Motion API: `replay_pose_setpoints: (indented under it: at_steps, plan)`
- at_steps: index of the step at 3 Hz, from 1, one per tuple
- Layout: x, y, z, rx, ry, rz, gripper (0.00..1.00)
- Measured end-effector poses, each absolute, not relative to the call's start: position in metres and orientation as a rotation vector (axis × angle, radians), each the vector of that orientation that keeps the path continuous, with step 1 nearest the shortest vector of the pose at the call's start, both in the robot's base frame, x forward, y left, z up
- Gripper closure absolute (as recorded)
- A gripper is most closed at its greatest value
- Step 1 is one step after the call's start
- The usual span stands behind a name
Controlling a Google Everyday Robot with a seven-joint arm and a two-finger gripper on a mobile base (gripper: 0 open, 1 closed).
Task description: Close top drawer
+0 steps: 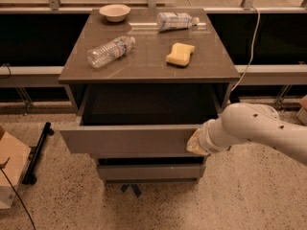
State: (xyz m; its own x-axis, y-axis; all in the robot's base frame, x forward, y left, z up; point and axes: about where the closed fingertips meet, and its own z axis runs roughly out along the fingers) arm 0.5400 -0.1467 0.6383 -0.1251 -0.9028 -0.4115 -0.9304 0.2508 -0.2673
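Note:
The top drawer (129, 139) of the grey cabinet is pulled out, its flat handle-less front facing me and its dark inside showing. My gripper (196, 143) is at the right end of the drawer front, against the panel, at the end of the white arm (254, 128) that comes in from the right. A lower drawer front (148, 171) sits below, slightly out.
On the cabinet top (148, 66) lie a clear plastic bottle (110, 51), a yellow sponge (180, 54), a second bottle (175, 20) and a small bowl (114, 12). A cardboard box (12, 171) and a black stand (37, 152) are on the floor at left. A cable (249, 56) hangs at right.

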Motion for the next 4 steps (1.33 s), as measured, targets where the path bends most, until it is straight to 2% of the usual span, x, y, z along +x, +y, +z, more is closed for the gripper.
replay_pose_setpoints:
  at_steps: [1, 2, 3, 4]
  plan:
    - [0.575, -0.147, 0.636, -1.598, 1.992, 0.057, 0.81]
    - [0.573, -0.147, 0.636, -1.598, 1.992, 0.057, 0.58]
    - [0.609, -0.147, 0.635, -1.541, 1.965, 0.052, 0.34]
    - [0.626, -0.147, 0.636, -1.513, 1.949, 0.049, 0.05]
